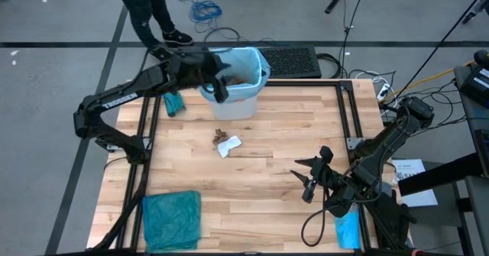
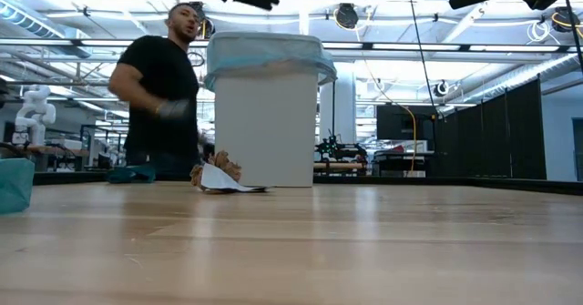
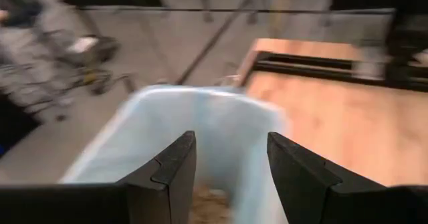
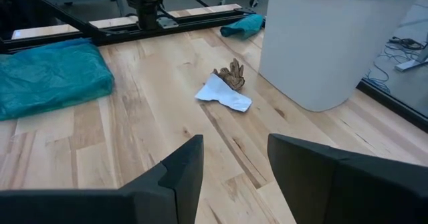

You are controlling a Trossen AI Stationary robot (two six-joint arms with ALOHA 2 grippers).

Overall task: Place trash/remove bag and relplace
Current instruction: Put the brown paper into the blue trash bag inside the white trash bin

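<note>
In the lower right of the high view, the right gripper waits over bare wood, its 2 fingers apart with nothing between them. Further up, at centre frame, 2 pieces of trash are left on the table: a crumpled brown scrap touching a white piece, just below the bin. At the upper centre stands the white bin, lined with the light blue bag, brown scraps already inside. The left gripper hangs over the bin's mouth, fingers apart and empty; its wrist view is blurred, but scraps seem to lie straight beneath.

The step in hand looks like trash-placing, 1 drop apparently just made. Next, an arm must reach the 2 pieces beside the bin, pinch low and carry them over the rim; bag removal comes after.
</note>
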